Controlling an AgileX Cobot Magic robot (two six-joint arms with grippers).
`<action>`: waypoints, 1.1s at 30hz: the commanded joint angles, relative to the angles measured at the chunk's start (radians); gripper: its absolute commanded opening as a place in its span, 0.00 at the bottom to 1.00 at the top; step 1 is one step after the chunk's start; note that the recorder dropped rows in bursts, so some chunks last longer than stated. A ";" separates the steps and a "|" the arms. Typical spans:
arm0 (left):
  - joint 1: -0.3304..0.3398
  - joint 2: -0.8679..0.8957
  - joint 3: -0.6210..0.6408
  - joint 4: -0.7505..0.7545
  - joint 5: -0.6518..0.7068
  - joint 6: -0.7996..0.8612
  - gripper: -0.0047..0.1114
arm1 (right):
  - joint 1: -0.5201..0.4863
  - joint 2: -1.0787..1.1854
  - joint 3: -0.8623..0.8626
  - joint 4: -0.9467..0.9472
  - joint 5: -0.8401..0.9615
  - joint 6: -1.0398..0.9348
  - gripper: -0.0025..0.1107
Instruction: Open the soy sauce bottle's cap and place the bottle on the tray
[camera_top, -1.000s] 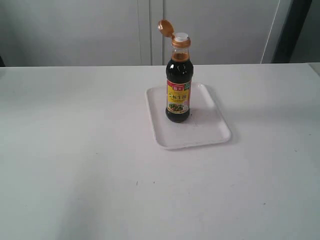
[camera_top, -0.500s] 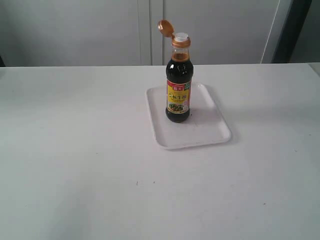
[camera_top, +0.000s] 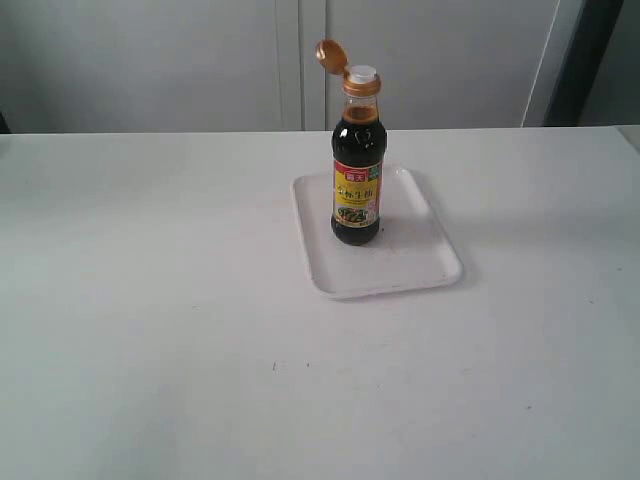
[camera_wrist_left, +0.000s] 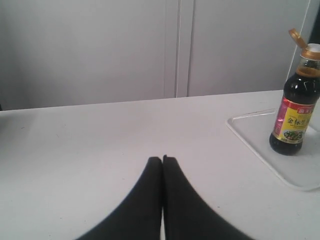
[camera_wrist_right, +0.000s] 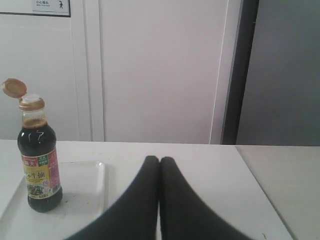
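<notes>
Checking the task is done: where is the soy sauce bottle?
In the exterior view the soy sauce bottle stands upright on the tray, centre-right on the table.

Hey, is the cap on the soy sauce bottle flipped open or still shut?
Open. The cap is tilted back on its hinge, and the white spout is exposed on top of the soy sauce bottle, which stands upright on the tray.

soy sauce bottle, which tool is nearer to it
Hard to call, neither clearly. Left tool and right tool are both shut, well back from the soy sauce bottle, on opposite sides.
</notes>
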 joint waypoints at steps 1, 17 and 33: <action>0.000 -0.006 0.007 -0.014 0.005 -0.005 0.04 | -0.005 -0.005 0.004 -0.002 -0.012 0.006 0.02; 0.000 -0.006 0.018 0.051 0.044 -0.005 0.04 | -0.005 -0.005 0.004 -0.002 -0.012 0.006 0.02; 0.000 -0.163 0.213 0.105 0.058 -0.038 0.04 | -0.005 -0.005 0.004 -0.002 -0.012 0.006 0.02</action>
